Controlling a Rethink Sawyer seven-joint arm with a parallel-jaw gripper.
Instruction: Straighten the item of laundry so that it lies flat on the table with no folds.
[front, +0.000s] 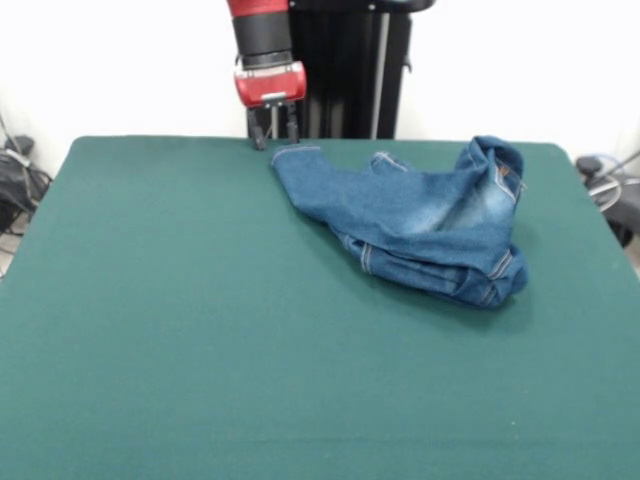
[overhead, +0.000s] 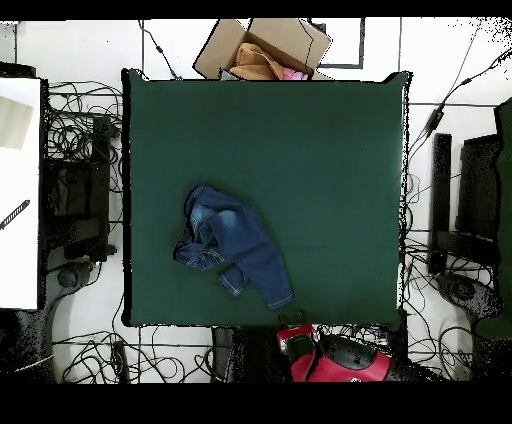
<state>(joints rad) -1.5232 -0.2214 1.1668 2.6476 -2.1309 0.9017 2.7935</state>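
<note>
Denim jeans (front: 415, 222) crumpled; fingers (front: 274, 131) apart, empty, by hem; cardboard box (overhead: 264, 48) overhead only

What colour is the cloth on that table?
Plain dark green table, clearest in the front view.

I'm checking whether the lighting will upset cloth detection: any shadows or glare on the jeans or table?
Front view: even light, no glare on the table; the jeans cast only a thin soft shadow along their near edge. Overhead view: the jeans look darker, folds shaded, the floor around the table bright white.
</note>
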